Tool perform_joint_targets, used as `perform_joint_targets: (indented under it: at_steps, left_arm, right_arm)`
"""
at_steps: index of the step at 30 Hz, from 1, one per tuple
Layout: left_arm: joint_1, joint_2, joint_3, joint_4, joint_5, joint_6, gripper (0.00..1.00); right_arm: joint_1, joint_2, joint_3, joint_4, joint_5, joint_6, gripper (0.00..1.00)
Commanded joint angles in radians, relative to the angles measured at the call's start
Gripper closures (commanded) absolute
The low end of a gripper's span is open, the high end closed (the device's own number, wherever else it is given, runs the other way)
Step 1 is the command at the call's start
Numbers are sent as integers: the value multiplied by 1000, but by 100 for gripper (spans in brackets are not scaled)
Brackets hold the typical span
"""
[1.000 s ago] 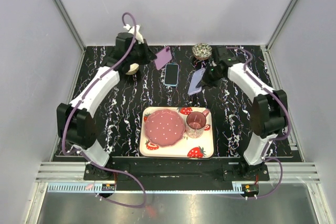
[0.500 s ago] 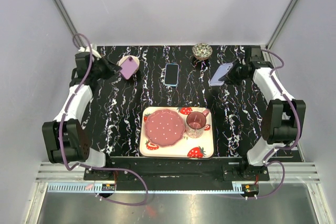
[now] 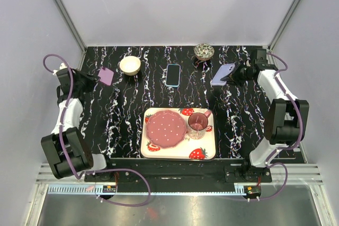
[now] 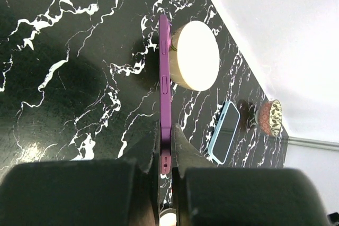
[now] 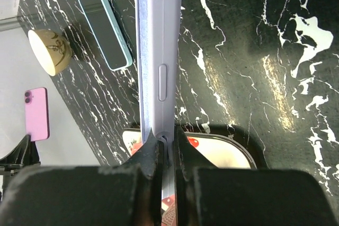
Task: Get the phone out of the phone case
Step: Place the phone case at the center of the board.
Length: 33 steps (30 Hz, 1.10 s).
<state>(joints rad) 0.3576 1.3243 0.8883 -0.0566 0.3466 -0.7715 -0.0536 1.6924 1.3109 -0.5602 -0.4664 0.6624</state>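
Your left fingers (image 4: 183, 149) clamp a slim magenta phone (image 3: 106, 75) upper left; your right fingers (image 5: 186, 154) clamp a lilac phone (image 3: 223, 74) upper right; the thin sky-blue phone case (image 3: 172, 74) lies between them on the black marbled bench (image 3: 132, 104).

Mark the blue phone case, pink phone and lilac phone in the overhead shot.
blue phone case (image 3: 172, 74), top view, middle of its dark face.
pink phone (image 3: 106, 76), top view, centre of its pink face.
lilac phone (image 3: 223, 74), top view, centre of its upper face.

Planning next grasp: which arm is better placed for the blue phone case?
Right, probably: right claw, shut on lilac phone, is nearer the phone case than left claw with pink phone. Both full.
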Motion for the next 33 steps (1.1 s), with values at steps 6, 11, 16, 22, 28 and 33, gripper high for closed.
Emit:
perform_joint_targets:
  at_steps: [6, 11, 16, 22, 28, 33]
  left_arm:
    - [-6, 163, -2, 426, -70, -126, 100]
    - [-5, 226, -12, 457, -106, -86, 100]
    - [-3, 236, -37, 390, -130, -69, 100]
    - [-5, 257, -2, 243, -170, -32, 98]
    - [-6, 247, 29, 134, -208, -2, 50]
    - [-14, 199, 40, 63, -259, 34, 1]
  right_arm:
    - [-35, 96, 79, 199, -86, 132, 100]
    - [-51, 183, 142, 240, 12, 118, 100]
    - [-86, 303, 205, 230, 67, 105, 100]
    - [-89, 400, 292, 42, 294, 13, 48]
    - [-91, 319, 277, -36, 446, 17, 19]
    - [-83, 218, 272, -76, 511, 3, 16]
